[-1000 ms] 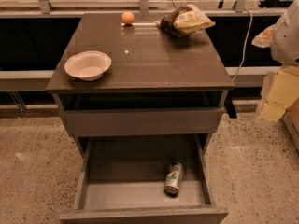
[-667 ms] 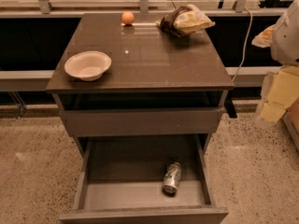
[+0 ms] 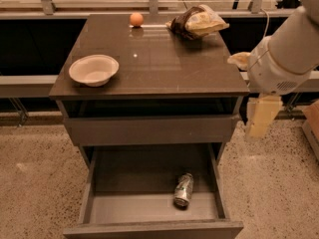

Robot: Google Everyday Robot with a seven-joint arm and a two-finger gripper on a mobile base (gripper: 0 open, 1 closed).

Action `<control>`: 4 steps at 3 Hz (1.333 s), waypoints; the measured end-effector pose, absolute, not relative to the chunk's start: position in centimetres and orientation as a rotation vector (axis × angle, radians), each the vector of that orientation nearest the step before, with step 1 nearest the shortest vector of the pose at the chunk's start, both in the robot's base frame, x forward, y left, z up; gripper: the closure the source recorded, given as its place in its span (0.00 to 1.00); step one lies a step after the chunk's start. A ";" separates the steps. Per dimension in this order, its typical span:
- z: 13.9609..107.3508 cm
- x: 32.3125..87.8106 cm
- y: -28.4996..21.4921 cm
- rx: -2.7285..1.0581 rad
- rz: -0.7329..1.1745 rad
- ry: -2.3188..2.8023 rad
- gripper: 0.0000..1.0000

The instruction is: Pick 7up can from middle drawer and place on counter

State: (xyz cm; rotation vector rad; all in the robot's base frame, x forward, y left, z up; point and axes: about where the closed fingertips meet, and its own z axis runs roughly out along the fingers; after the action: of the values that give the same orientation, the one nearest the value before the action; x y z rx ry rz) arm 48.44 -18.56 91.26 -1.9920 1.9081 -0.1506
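Note:
The 7up can lies on its side on the grey floor of the pulled-out middle drawer, right of centre and near the front. The dark glossy counter tops the cabinet above it. My gripper hangs from the white arm at the right, beside the cabinet's right edge at about the height of the upper drawer front. It is well above and to the right of the can and touches nothing.
A white bowl sits at the counter's left front. An orange ball and a crumpled snack bag lie at the back. The closed upper drawer front overhangs the open drawer. Speckled floor surrounds the cabinet.
My arm and gripper have moved left, closer to the cabinet's right side. The can, bowl and drawer have not moved.

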 end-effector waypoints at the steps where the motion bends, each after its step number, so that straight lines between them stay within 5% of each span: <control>1: 90.8 49.7 -17.9 -2.075 -0.202 1.767 0.00; 4: 83.7 52.4 -12.9 -2.409 -0.086 1.512 0.00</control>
State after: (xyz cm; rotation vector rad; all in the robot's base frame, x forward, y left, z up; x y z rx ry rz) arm 52.43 -12.85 83.70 -2.4094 1.5116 -0.0861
